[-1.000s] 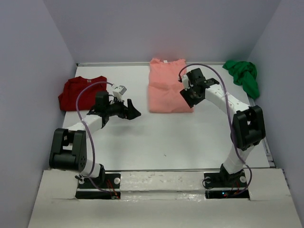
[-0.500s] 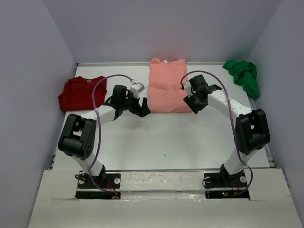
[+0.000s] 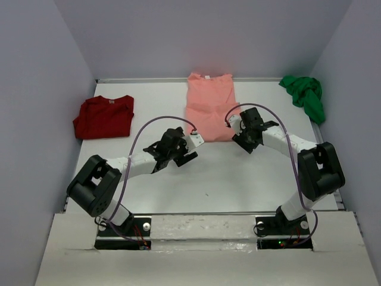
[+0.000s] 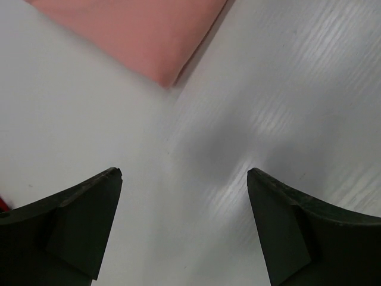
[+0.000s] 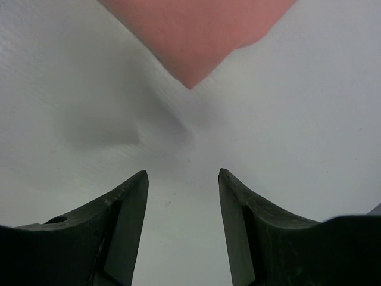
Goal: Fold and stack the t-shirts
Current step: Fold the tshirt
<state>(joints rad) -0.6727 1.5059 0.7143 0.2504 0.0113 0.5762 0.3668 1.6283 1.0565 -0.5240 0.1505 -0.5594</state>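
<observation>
The salmon-pink t-shirt (image 3: 208,110) lies flat at the back middle, partly folded. My left gripper (image 3: 186,153) hovers over bare table just short of its near left corner, open and empty; the left wrist view shows that corner of the pink shirt (image 4: 143,42) ahead of the left gripper (image 4: 184,179). My right gripper (image 3: 245,143) is at the near right corner, open and empty. In the right wrist view the pink corner (image 5: 196,42) points at the right gripper (image 5: 183,176). The dark red t-shirt (image 3: 104,116) lies folded at the left. The green t-shirt (image 3: 305,95) is crumpled at the back right.
Grey walls enclose the white table (image 3: 208,179) on the left, back and right. Both arm bases stand on the near ledge (image 3: 202,229).
My left arm has swung right from beside the dark red shirt to the pink shirt's near left corner. The right gripper has drawn back off the pink shirt to its near right corner.
</observation>
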